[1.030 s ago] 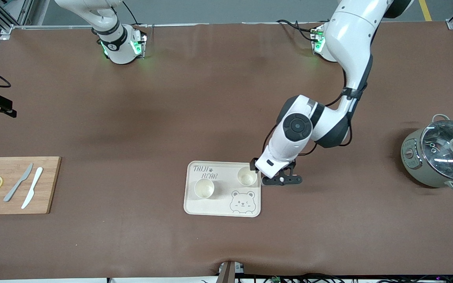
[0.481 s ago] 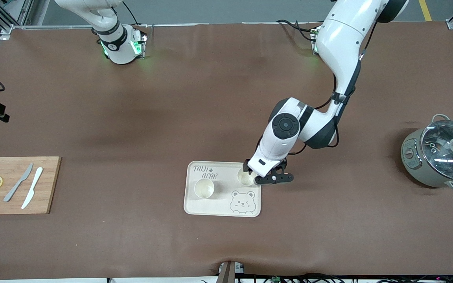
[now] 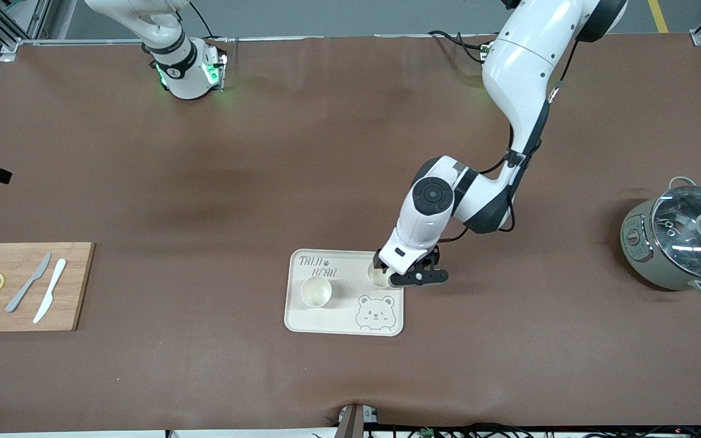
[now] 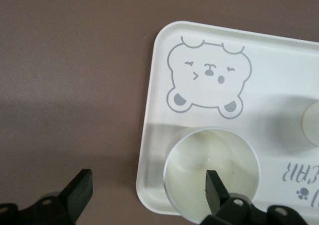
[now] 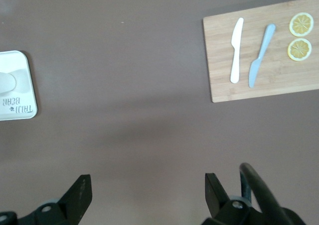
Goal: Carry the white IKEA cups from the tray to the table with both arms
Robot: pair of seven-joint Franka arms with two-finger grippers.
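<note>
Left end effector [image 3: 394, 272] hangs spread wide over one small cream-white round cup [image 4: 212, 172], a fingertip [image 4: 214, 190] above its rim; right end effector [image 5: 144, 195] gapes above bare counter [image 3: 204, 182].

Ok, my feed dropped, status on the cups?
Left pincer open, one finger above the cup on the bear tray. Other cup beside it. Right pincer open, waiting. Nothing obstructing.

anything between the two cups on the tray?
Nothing. In the front view only bare tray separates the cup nearer the right arm's end from the cup under the left gripper, with the "TAIJI BEAR" lettering just above the first cup.
</note>
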